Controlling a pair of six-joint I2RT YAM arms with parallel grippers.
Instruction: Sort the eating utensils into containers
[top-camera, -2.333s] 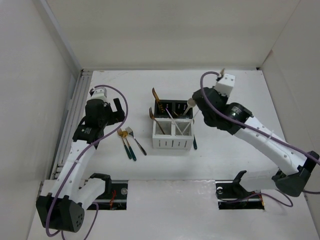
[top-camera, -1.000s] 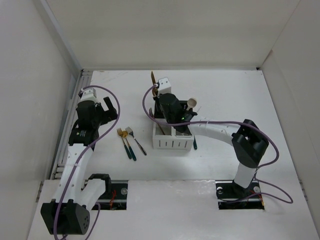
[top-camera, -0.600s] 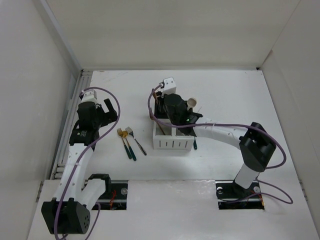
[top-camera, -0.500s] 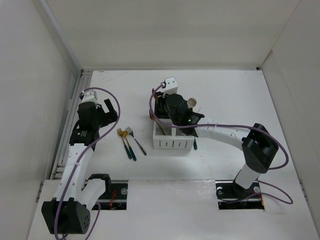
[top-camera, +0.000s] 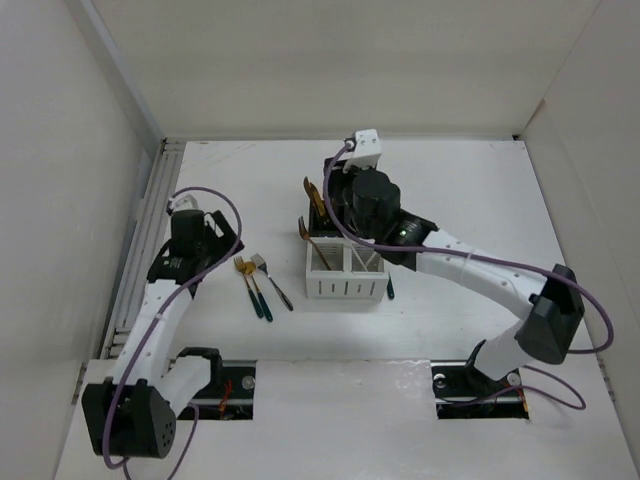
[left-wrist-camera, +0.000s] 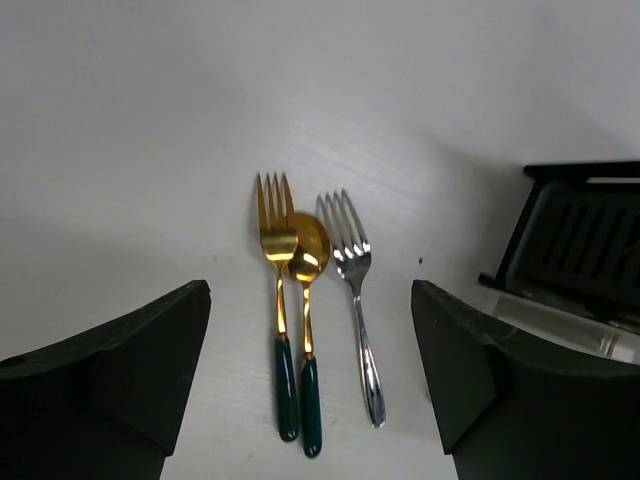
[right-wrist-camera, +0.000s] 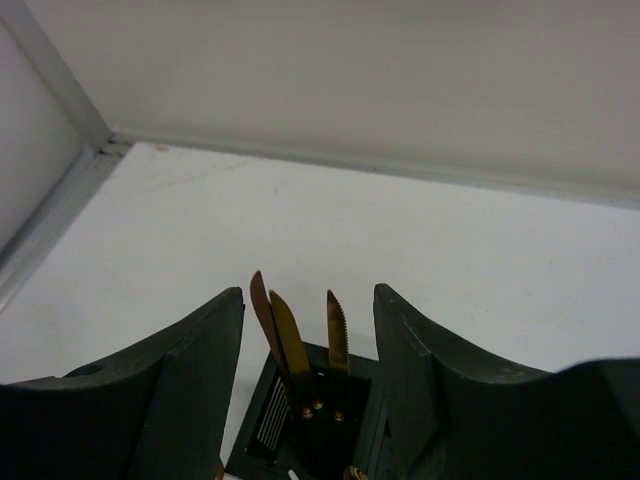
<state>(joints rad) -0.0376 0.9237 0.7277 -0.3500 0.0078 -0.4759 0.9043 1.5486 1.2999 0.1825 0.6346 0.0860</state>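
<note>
3 knives (right-wrist-camera: 286, 340): handles hidden inside black bin (right-wrist-camera: 266, 422), bin cut by bottom edge.

On my feed the white surface (top-camera: 480, 200) carries the block of four bins (top-camera: 345, 287), black pair behind, slotted white pair in front. Left of the block and apart from it, three pieces lie flat side by side: a gold fork (left-wrist-camera: 281, 320) touching a gold spoon (left-wrist-camera: 306, 330), both with dark teal handles, and a silver fork (left-wrist-camera: 360, 310) nearest the block. Just beside the block's right front corner lies a dark teal handle (top-camera: 389, 289), too small to identify.
</note>
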